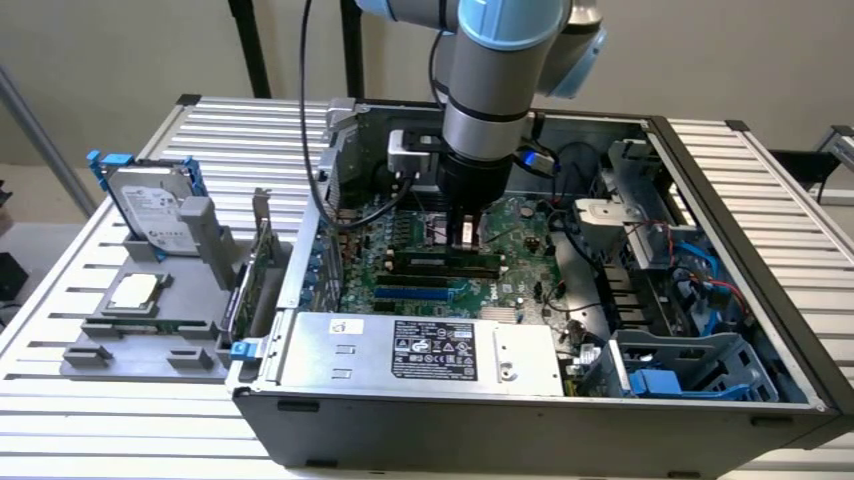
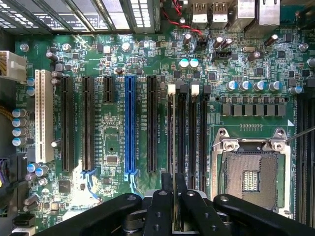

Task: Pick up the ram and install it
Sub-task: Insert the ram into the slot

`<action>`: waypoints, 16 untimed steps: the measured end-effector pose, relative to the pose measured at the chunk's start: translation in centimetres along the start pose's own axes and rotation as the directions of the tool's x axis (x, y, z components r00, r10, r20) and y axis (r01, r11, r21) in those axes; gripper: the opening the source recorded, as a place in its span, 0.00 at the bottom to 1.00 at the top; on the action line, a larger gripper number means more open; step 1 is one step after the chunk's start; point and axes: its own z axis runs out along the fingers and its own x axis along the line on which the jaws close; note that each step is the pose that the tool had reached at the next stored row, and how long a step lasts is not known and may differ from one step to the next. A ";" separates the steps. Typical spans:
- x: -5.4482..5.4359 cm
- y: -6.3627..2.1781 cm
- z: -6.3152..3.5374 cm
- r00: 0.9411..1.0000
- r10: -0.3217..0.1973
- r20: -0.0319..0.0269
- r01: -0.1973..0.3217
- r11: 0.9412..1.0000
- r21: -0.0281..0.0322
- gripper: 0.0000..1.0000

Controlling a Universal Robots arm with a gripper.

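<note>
- I see my gripper (image 1: 465,238) in the middle of the exterior view, low inside the open computer case (image 1: 747,300).
- In the wrist view, my gripper (image 2: 174,196) is pressed nearly together, pinching the ram (image 2: 173,147).
- The ram shows there edge-on, as 1 thin pale line running up the middle of the frame from between the black fingers (image 2: 160,206).
- The ram lies along 1 of the black memory slots (image 2: 181,132), right at the slot with a white clip (image 2: 172,89) at its far end. I cannot tell if it is pushed all the way in.
- The blue slot (image 2: 130,123) is a little way off from it, toward the middle left of the wrist frame.
- The empty processor socket (image 2: 251,172) sits at the lower right of that frame.
- In the exterior view's left, a grey holder tray (image 1: 134,340) rests on the table (image 1: 80,420).
- On the tray stand a hard drive (image 1: 150,210) and a square silver processor chip (image 1: 136,292).
</note>
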 end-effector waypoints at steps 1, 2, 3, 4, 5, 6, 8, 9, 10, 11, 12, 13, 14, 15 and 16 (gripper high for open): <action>0.0 0.00 0.01 1.000 0.000 0.000 0.000 1.000 0.000 0.13; 0.0 0.00 0.04 1.000 0.000 0.000 0.000 1.000 0.000 0.13; 0.0 0.00 0.07 1.000 0.000 0.000 0.000 1.000 0.000 0.13; 0.0 0.00 0.11 1.000 0.000 0.000 0.000 1.000 0.000 0.13; 0.0 -0.01 0.16 1.000 0.000 0.000 0.000 1.000 0.000 0.13; 0.0 -0.01 0.20 1.000 0.000 0.000 0.000 1.000 0.000 0.13; 0.0 -0.01 0.26 1.000 0.000 -0.001 0.000 1.000 0.000 0.13; 0.0 -0.01 0.28 1.000 0.000 -0.001 0.000 1.000 0.000 0.13; 0.0 -0.01 0.28 1.000 0.000 -0.001 0.000 1.000 0.000 0.13; 0.0 -0.01 0.28 1.000 0.000 -0.001 0.000 1.000 0.000 0.15; 0.0 -0.01 0.29 1.000 0.000 -0.001 0.000 1.000 0.000 0.15; 0.0 -0.01 0.28 1.000 0.000 -0.001 0.000 1.000 0.000 0.15; 0.0 0.00 0.19 1.000 0.000 -0.001 0.000 1.000 0.000 0.21; 0.0 0.01 0.03 1.000 0.000 -0.001 0.000 1.000 0.000 0.21; 0.0 0.02 -0.19 1.000 0.000 -0.001 0.000 1.000 -0.001 0.21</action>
